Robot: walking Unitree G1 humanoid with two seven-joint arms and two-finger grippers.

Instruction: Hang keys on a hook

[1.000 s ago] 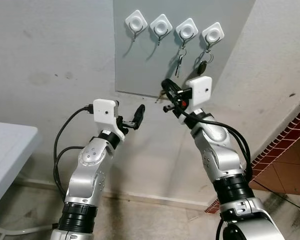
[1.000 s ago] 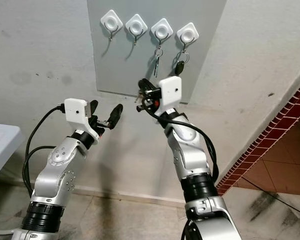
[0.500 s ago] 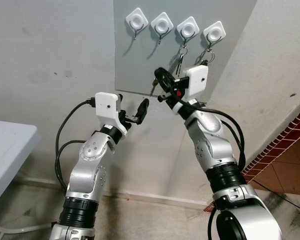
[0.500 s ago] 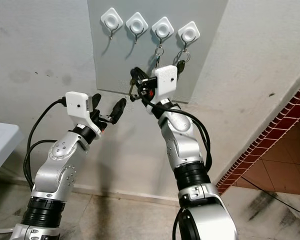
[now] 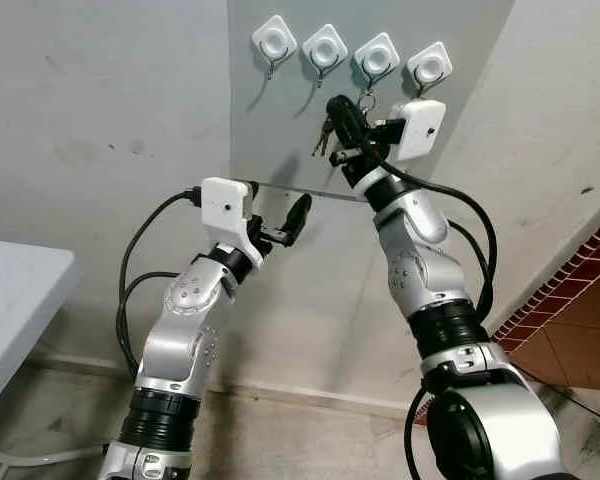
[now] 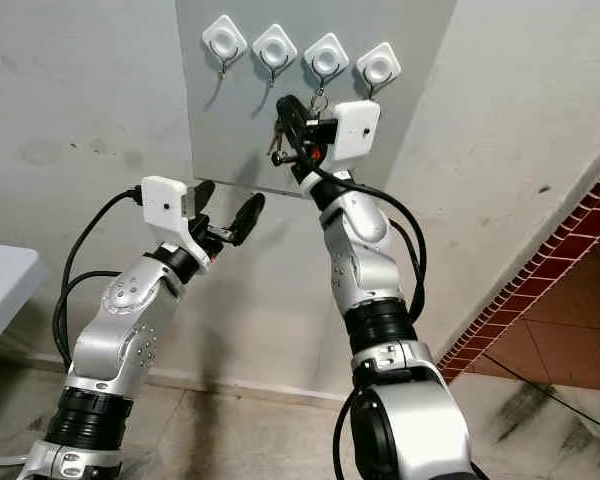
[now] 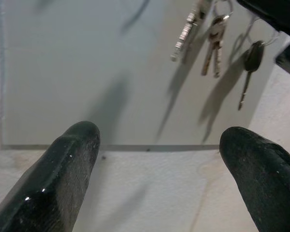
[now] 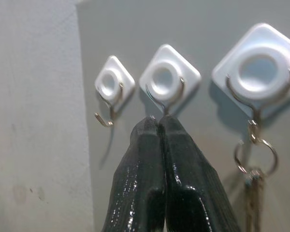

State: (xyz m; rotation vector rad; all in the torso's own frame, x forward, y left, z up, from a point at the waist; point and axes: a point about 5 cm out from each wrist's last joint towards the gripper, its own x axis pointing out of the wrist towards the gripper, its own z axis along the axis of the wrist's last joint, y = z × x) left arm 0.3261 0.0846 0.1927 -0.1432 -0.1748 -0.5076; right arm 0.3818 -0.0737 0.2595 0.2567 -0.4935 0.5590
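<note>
Keys (image 5: 323, 135) in right end effector (image 5: 336, 112)

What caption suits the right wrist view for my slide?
Right gripper, shut on keys, closes in on the second hook; a key ring hangs from the next.

On the grey panel (image 5: 280, 120), the two hooks left of my right gripper (image 5: 337, 112) hang bare, with open wall beneath. The key ring (image 8: 253, 159) on the third hook crowds its other side.
</note>
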